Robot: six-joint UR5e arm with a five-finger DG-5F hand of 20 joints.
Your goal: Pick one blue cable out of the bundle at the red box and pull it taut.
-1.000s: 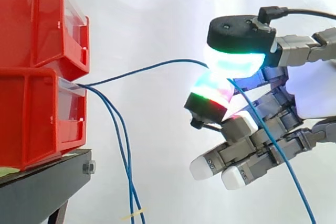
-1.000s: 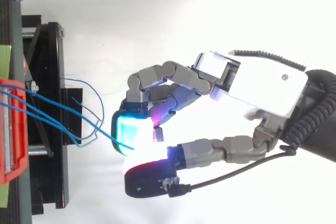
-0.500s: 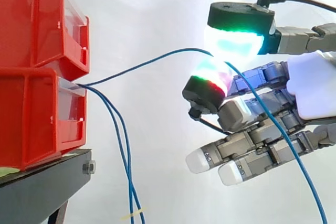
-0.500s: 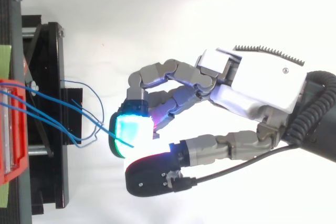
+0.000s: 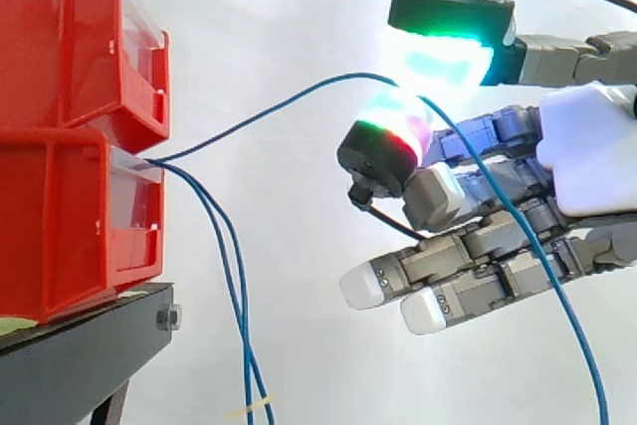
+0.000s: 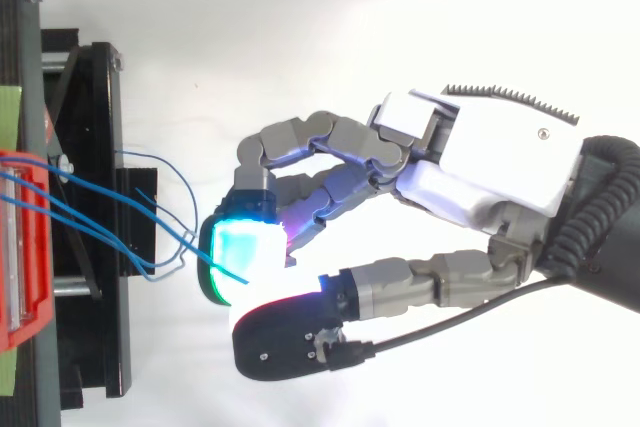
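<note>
One blue cable leaves the lower red bin and arcs up and right in a slack bow to my hand. There it is pinched between the glowing thumb pad above and a curled finger's green-red pad below. It then drops down right across the other fingers. Thumb and finger pads close on the cable and hold it. From above, my hand reaches left toward the bins, and the cable ends at the cyan pad.
Two more blue cables hang from the same bin down past the black stand. A second red bin is stacked on top. From above, loose cable loops lie over the stand.
The thumb pad has stayed close to the finger pad, with the cable still between them. The hand has drifted left toward the bins and the cable's arc has risen.
</note>
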